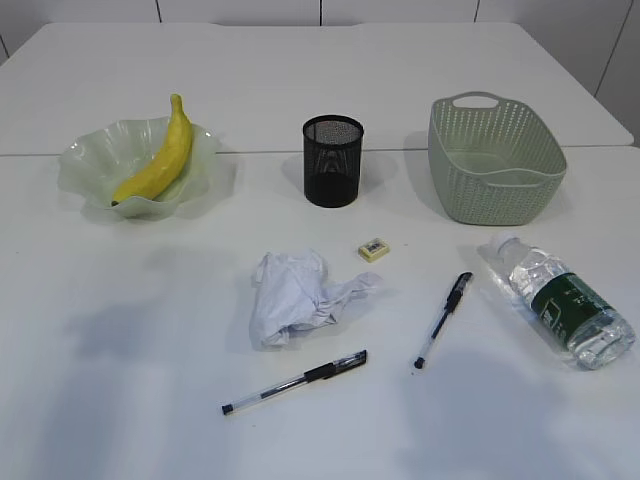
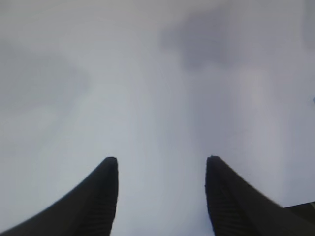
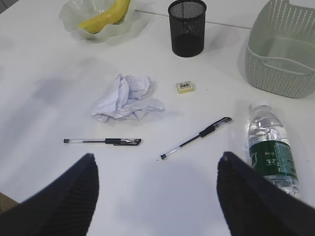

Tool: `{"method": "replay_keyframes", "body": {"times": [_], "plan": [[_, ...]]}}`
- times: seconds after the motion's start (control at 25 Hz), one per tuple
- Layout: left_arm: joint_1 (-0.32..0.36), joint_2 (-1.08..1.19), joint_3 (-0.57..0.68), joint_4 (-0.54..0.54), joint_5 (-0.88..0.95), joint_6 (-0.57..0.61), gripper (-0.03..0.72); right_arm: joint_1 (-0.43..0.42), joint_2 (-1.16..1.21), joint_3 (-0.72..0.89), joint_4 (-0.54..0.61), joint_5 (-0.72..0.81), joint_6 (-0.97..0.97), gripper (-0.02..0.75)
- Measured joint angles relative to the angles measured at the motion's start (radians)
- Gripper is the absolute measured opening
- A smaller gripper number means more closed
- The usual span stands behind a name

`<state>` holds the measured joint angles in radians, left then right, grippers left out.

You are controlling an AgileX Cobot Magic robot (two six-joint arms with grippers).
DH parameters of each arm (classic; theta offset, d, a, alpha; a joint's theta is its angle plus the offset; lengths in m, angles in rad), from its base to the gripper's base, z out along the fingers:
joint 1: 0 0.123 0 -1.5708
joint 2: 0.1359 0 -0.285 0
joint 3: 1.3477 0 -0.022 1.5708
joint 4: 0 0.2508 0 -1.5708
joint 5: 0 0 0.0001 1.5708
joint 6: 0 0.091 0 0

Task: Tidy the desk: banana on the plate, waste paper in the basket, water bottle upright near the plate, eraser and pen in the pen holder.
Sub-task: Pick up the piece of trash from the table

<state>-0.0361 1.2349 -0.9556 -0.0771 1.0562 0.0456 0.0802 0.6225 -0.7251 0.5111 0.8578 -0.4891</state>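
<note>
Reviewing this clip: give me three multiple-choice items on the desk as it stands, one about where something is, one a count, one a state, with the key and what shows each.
1. Where is the banana?
A. in the basket
B. on the plate
C. beside the pen holder

2. How many pens lie on the table?
A. one
B. two
C. three

3. How is the water bottle placed?
A. lying on its side
B. upright near the plate
C. standing in the basket

Key:
1 B: the banana rests across the pale green plate at far left.
2 B: one pen lies below the waste paper, a second pen to its right; the pen holder looks empty.
3 A: the bottle lies flat in front of the basket, cap toward it.
</note>
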Motion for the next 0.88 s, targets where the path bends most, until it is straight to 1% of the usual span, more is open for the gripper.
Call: {"method": "replay_keyframes", "body": {"times": [0.32,0.64,0.88], "plan": [[0.0,0.0,0.0,0.0,-0.002,0.0,0.401,0.0,0.2,-0.067,-0.008,-0.011,-0.009,0.554],[0.0,0.0,0.0,0.0,-0.002,-0.002,0.4,0.0,0.364,-0.069,-0.08,-0.015,-0.011,0.554],[0.0,0.0,0.0,0.0,-0.002,-0.002,0.4,0.0,0.415,-0.074,-0.09,-0.021,-0.011,0.554]]}}
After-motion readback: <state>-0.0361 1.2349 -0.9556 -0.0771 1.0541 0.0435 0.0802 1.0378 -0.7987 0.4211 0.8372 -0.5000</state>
